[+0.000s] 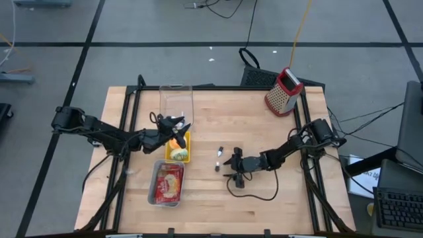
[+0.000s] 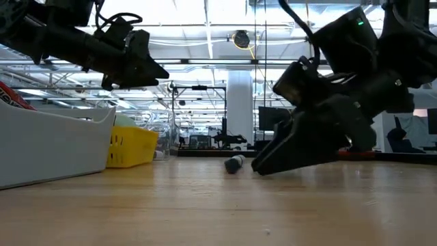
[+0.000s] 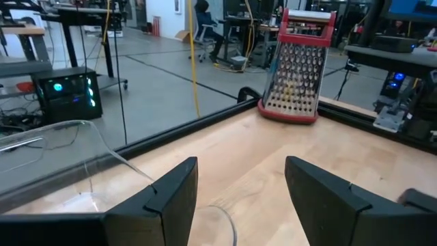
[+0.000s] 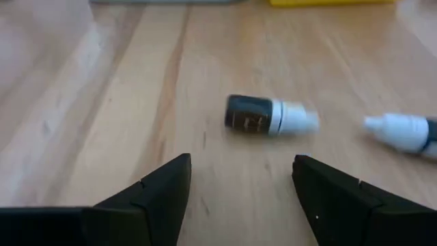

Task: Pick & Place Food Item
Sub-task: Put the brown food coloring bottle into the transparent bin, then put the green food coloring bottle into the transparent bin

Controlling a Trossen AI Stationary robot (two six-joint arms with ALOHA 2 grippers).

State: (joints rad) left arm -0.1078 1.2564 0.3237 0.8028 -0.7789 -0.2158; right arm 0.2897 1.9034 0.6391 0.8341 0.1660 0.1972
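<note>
Wooden boards make up the table [image 1: 211,192], which stands on a grey floor.

Food sits in a small yellow basket [image 1: 180,147] near the left side of the table. One piece looks orange and one looks pale green, but they are too small to say what they are. Just in front of the basket is a plastic bin [image 1: 166,183] with a red packet in it. A clear box [image 1: 175,102] sits behind the basket.

The left gripper [image 1: 177,127] hangs over the yellow basket. Its jaws are spread apart and hold nothing. In the left wrist view the basket is hidden below the fingers [image 3: 171,198].

The right gripper [image 1: 231,160] is low over the middle of the table. Its jaws are spread wide and empty. Just ahead of it lie two little bottles [image 4: 270,116]. One is dark with a white cap, and the other is cut off at the edge. From above they are only tiny specks.

A red and silver grater [image 3: 295,66] stands at the back right corner. The left wrist view shows its holes well. The low view shows only a bit of the grater's red base.
</note>
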